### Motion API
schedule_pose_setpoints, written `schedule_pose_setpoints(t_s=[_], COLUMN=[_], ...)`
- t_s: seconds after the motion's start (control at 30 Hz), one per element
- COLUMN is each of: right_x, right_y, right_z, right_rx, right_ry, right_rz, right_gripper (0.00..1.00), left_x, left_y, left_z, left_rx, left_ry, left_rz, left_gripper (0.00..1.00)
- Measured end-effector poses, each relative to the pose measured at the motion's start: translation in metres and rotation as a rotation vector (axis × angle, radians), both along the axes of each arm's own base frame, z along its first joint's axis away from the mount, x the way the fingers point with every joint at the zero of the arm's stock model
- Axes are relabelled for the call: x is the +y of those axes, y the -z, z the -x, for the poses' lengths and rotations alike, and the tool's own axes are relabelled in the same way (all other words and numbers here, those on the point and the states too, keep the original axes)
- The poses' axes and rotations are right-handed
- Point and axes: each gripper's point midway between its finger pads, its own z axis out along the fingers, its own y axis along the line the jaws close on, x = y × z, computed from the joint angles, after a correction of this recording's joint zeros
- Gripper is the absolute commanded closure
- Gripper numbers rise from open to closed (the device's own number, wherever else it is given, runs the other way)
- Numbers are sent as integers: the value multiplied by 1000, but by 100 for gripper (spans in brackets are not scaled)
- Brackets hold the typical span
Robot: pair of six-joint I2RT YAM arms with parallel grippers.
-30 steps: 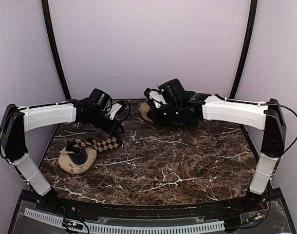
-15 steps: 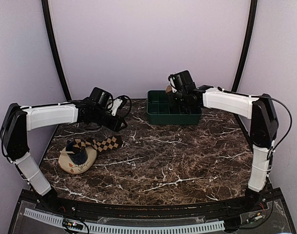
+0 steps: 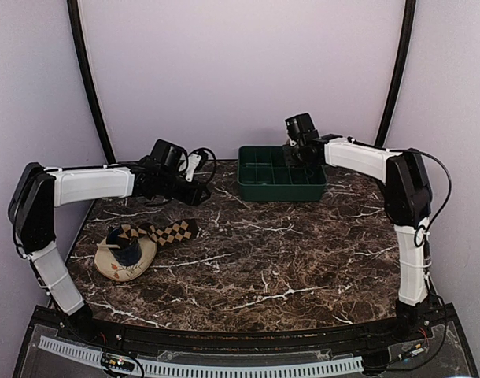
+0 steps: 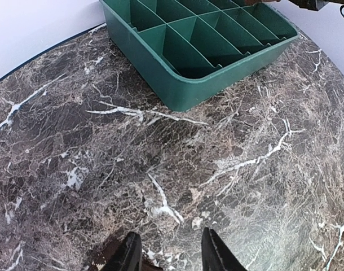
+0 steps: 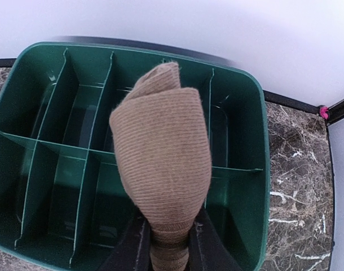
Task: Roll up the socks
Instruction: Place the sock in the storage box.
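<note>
Right gripper [image 5: 166, 240] pinches the lower end of the tan sock [image 5: 161, 158], rolled into a thick bundle and hanging over the green tray [image 5: 234, 203] at the far side of the table [image 4: 161, 169]. The step in hand looks like dropping this roll into a tray cell. To do it well, centre the bundle over one cell, come straight down so it clears the thin dividers, and let go only once the roll is wedged between the walls, so the loose flap cannot spring open. Which cell lies under it is hard to tell, since the sock hides the middle ones, perhaps one in the far row. Left gripper [image 4: 171, 251] hovers over bare marble left of the tray, jaws partly apart with nothing between them. The checked sock [image 3: 165, 233] lies flat at the near left, one end on the dish [image 3: 118, 272] by the blue cup [image 3: 130, 252], well apart from both grippers and not yet rolled. No brand, label or writing can be read anywhere.
</note>
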Motion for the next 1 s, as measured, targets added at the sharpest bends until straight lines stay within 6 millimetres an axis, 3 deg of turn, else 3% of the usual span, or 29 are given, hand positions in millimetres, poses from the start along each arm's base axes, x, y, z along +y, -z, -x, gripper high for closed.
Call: schedule_pose_setpoints(t_s=[0.27, 0.7, 1.0], right_x=[-19, -20, -32], right_y=[26, 65, 87], right_z=[-4, -6, -6], right_rx=[72, 196, 291], right_ry=[44, 44, 66], right_rz=[31, 52, 49], right_gripper=[100, 100, 100], left_x=[-5, -7, -6], left_y=[-4, 1, 3], left_z=[-9, -12, -15], left_rx=[-20, -19, -18], left_ry=[-3, -1, -3], left_rz=[10, 13, 16], left_gripper=[61, 60, 60])
